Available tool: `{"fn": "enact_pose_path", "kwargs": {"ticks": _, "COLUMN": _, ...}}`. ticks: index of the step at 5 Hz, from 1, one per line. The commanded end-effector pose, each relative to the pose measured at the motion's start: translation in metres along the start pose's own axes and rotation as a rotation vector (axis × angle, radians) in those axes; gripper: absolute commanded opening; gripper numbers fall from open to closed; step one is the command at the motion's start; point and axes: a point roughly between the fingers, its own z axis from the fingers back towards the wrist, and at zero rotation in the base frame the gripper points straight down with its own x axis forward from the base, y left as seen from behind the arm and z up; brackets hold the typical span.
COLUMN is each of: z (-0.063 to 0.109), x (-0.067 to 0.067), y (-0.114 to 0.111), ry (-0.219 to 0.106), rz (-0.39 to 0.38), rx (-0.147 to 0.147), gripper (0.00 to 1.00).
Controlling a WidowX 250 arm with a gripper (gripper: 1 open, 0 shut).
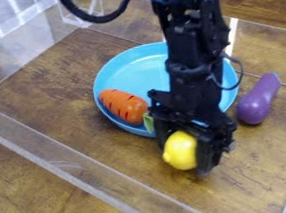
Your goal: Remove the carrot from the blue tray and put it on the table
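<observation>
The carrot (pixel 126 104), a small glossy orange toy with a light green leafy top, lies inside the blue tray (pixel 133 67), on the tray's left side near its lower rim, with its leaves pointing toward the lower right. It is not in the hand.

Largest first: the dark brown wood-plank worktop (pixel 52 112) fills the frame, with clear acrylic walls along its left and lower edges. The large round bright blue plastic tray sits at centre. The black robot arm comes down from the top of the frame across the tray's right half, its hand (pixel 190 152) pointing down just below the tray's lower rim. A purple toy eggplant (pixel 258 100) rests on the wood just right of the tray. A round yellow toy lemon (pixel 181 150) sits between the hand's jaws, which stand wide around it; the hand appears to be grasping the lemon, not the carrot.

What could go wrong, as I judge it: the lemon is the wrong item, so the carrot may stay untouched in the tray. If the lemon is let go here it could roll across the wood, and the hand reaching back could nudge the tray rim or push the carrot aside
</observation>
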Motion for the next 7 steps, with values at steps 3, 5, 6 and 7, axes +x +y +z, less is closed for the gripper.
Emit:
{"fn": "enact_pose_path", "kwargs": {"ticks": 3, "z": 0.022, "x": -0.018, "y": 0.023, "ry": -0.068, "rz": 0.005, "rx": 0.021, "gripper": 0.0}}
{"fn": "enact_pose_path", "kwargs": {"ticks": 5, "z": 0.018, "x": -0.02, "y": 0.021, "ry": -0.087, "rz": -0.018, "rx": 0.02, "gripper": 0.0}}
{"fn": "enact_pose_path", "kwargs": {"ticks": 6, "z": 0.024, "x": -0.019, "y": 0.016, "ry": -0.088, "rz": -0.074, "rx": 0.017, "gripper": 0.0}}
{"fn": "enact_pose_path", "kwargs": {"ticks": 7, "z": 0.026, "x": -0.016, "y": 0.018, "ry": -0.102, "rz": -0.014, "rx": 0.013, "gripper": 0.0}}
